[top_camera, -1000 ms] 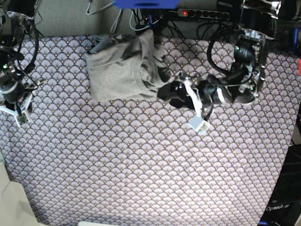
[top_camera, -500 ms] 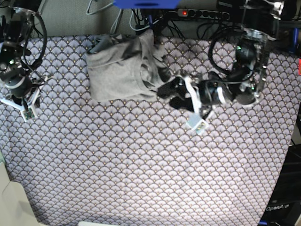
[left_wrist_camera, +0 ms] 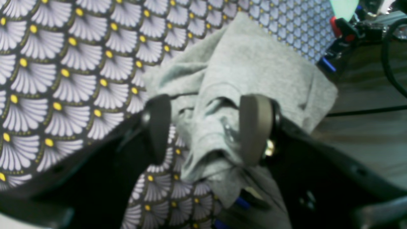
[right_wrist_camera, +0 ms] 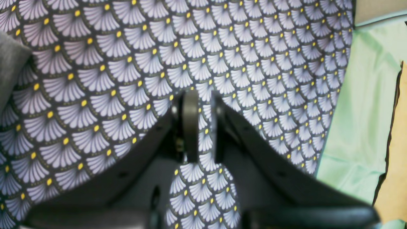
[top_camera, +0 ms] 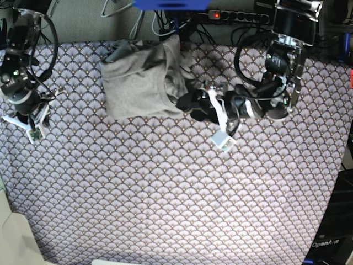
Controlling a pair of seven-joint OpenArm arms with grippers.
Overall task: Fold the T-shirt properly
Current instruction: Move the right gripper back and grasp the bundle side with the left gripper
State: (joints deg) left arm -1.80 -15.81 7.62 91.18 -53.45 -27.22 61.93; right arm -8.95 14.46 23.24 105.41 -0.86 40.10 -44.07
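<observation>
Since the earlier base frames, the left arm had advanced leftward, bringing the left gripper (top_camera: 190,103) up to the right edge of the T-shirt (top_camera: 144,80); the right arm had shifted slightly rightward at the left margin of the scene.

Task progress: the T-shirt lay at the far side of the scallop-patterned cloth (top_camera: 165,193), left of centre, gathered into a compact, roughly rectangular bundle. Its left and near edges appeared reasonably straight. Its right edge was bunched and wrinkled, with loose folds and a darker edge showing. In my judgement the main folds were done and tidying of that right side remained; the fold could not yet be called proper.

Left gripper: the wrist view showed its jaws standing wide apart, with a rumpled ridge of the T-shirt (left_wrist_camera: 222,127) visible between them. The right-hand pad (left_wrist_camera: 254,127) hovered above the fabric; the left-hand pad stood clear of it. The fabric lay below the open jaws, not clamped.

Right gripper (right_wrist_camera: 202,127): its jaws stood nearly together, only a narrow slit between them, with nothing held. It hovered above bare patterned cloth, well apart from the main bundle, a grey edge of which showed at that view's left margin.
</observation>
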